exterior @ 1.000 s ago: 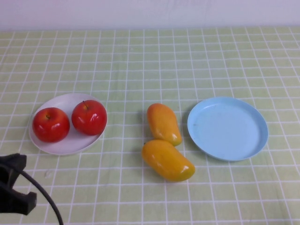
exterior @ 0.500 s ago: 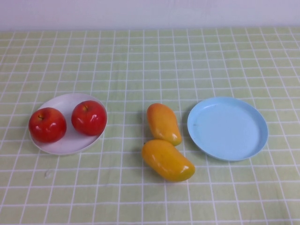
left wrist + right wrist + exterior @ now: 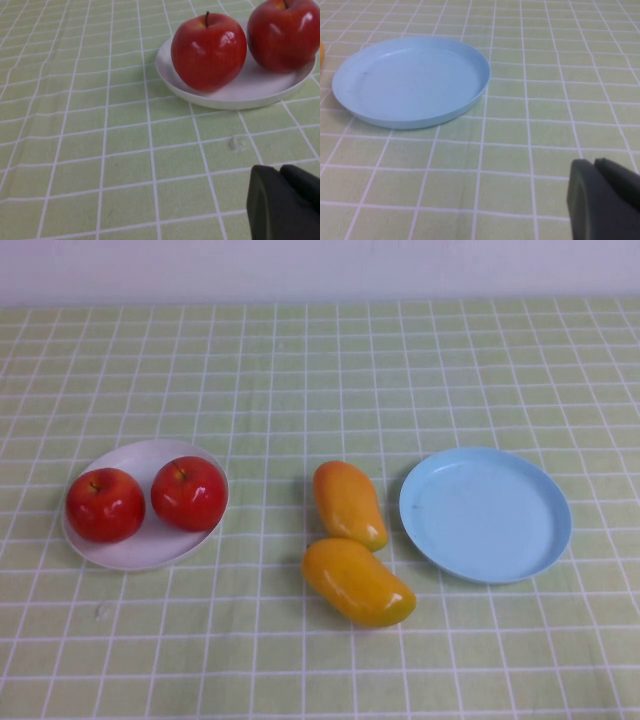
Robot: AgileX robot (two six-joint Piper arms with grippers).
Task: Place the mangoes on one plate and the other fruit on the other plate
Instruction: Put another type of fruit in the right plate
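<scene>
Green checked surface (image 3: 300, 360): apples (image 3: 190, 492) sitting on white plate (image 3: 140, 550). Mangoes (image 3: 349, 504) being awaited beside blue plate (image 3: 486, 514). Left gripper (image 3: 285, 202), right gripper (image 3: 602, 197) low, off-plate; fingers shut on nothing. Lengthwise mango middle being advised for grasp.

Two red apples (image 3: 145, 500) sit on the white plate (image 3: 140, 552); two mangoes (image 3: 353, 542) lie touching beside the empty blue plate (image 3: 485, 513).
</scene>
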